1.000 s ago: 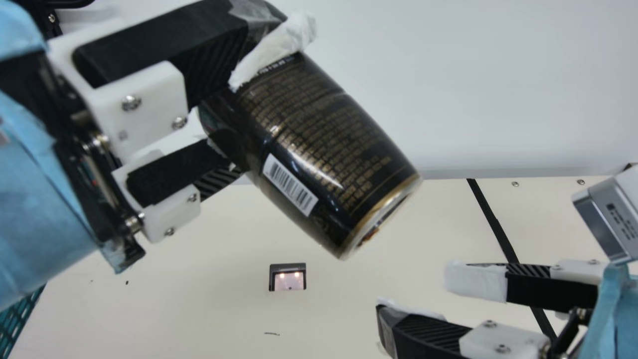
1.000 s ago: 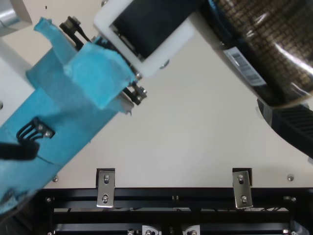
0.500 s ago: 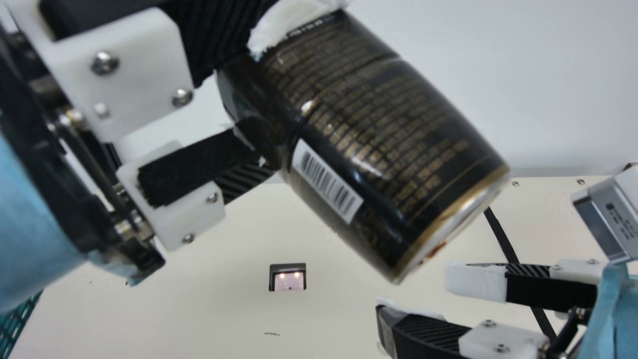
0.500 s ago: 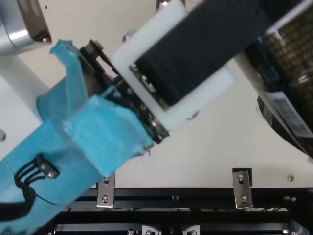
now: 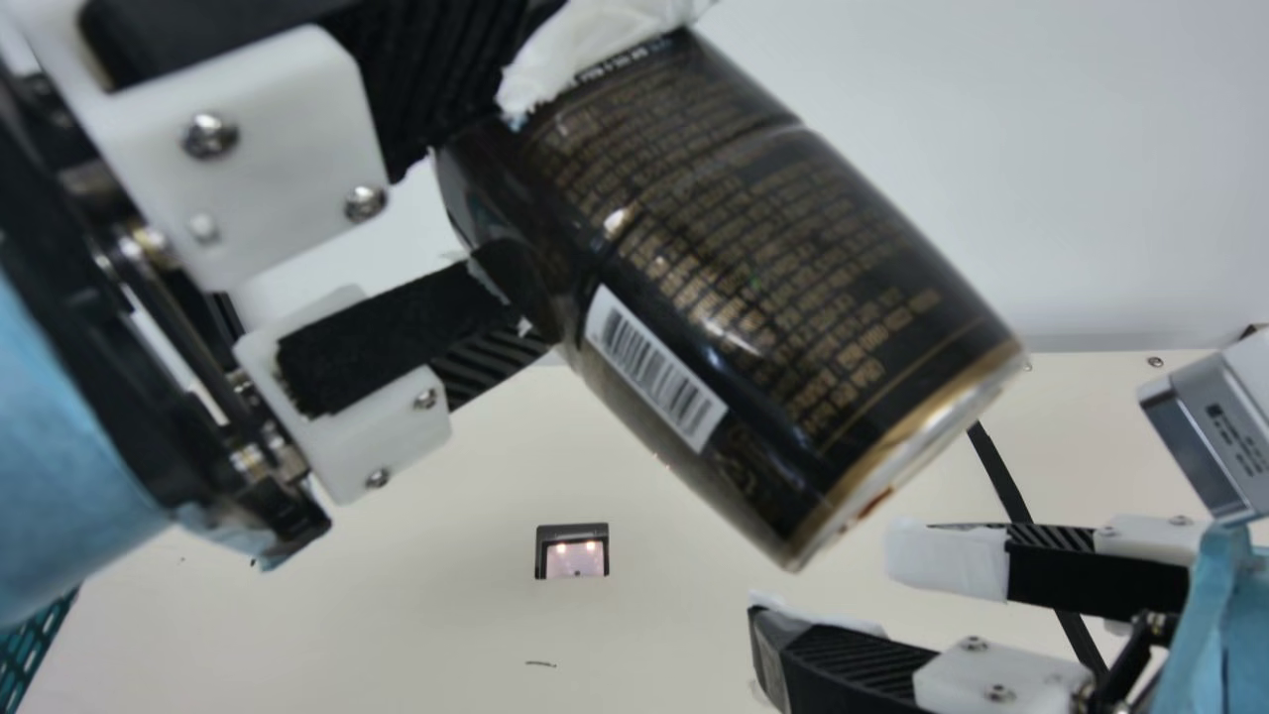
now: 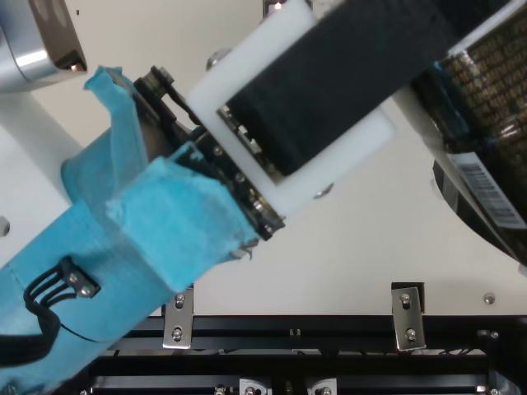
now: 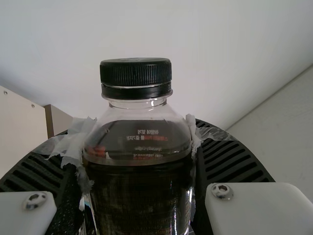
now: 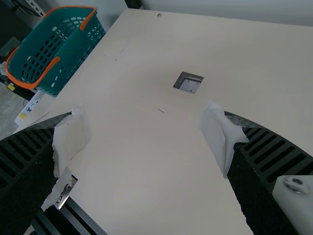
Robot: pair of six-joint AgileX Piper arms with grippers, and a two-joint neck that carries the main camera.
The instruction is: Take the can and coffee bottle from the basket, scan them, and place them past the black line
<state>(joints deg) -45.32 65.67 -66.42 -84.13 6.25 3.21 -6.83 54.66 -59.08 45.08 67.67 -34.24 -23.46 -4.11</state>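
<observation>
The left gripper (image 7: 139, 138) clamps the dark, black-capped plastic coffee bottle (image 5: 734, 258); scanning and placing it past the straight black line (image 5: 1002, 476) likely remain. The right gripper (image 8: 146, 139) gapes empty.

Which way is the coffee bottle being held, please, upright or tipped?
Tipped: in the main view, the coffee bottle slants from the left pincer down to its base, lower right.

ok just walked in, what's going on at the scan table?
The left gripper has the coffee bottle by its upper part, held tilted in the air with its barcode toward the main camera. The lit window in the table looks like the scanner; I can't tell whether the bottle has been scanned. The right gripper is open and holds nothing.
</observation>
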